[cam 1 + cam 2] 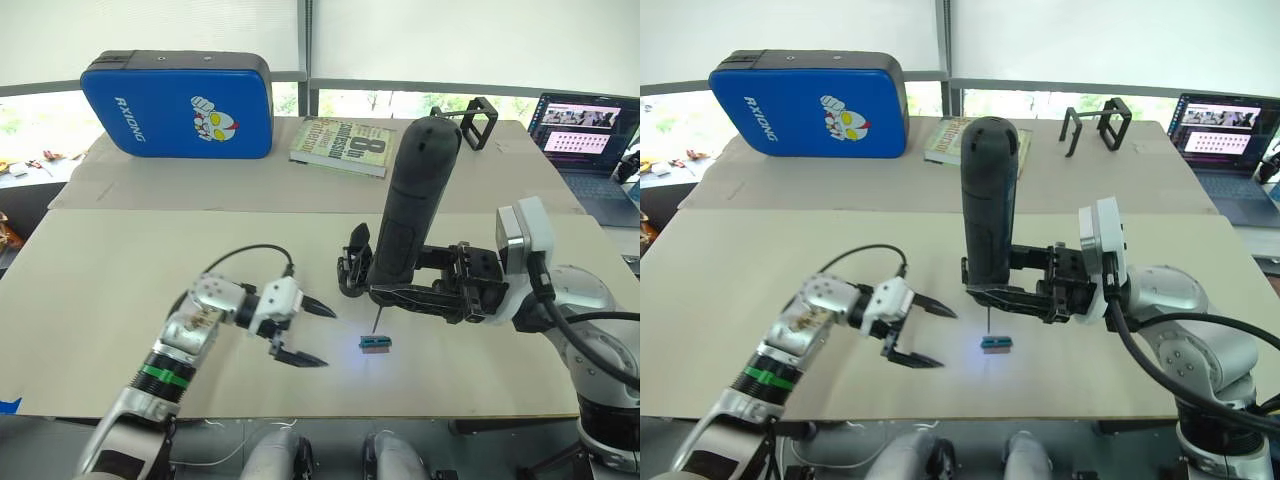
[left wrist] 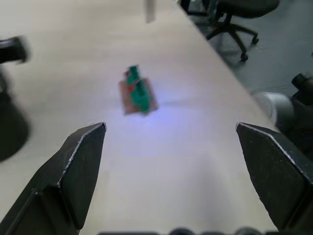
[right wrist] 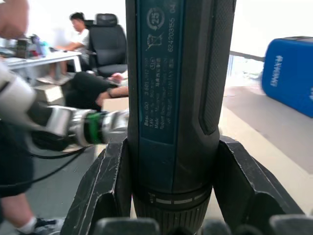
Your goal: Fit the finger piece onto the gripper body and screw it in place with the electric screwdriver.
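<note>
My right gripper (image 1: pixel 388 293) is shut on the electric screwdriver (image 1: pixel 412 195), a thick dark cylinder held upright with its thin bit (image 1: pixel 377 320) pointing down at the table. In the right wrist view the screwdriver (image 3: pixel 175 98) stands between both fingers. Just behind its lower end, partly hidden, is the gripper body (image 1: pixel 352 262), a small black assembly with a pointed finger. A white-blue glow lights the table under the bit. My left gripper (image 1: pixel 328 338) hovers open to the left of the bit, nothing between its fingers (image 2: pixel 80 161). The finger piece is out of view.
A tiny green-and-black block (image 1: pixel 375 343) lies by the bit, also ahead of my left fingers (image 2: pixel 138 93). At the back are a blue case (image 1: pixel 180 103), a book (image 1: pixel 342 145), black open-frame brackets (image 1: pixel 478 122) and a laptop (image 1: pixel 585 130). A seated person (image 3: pixel 90 39) is in the background.
</note>
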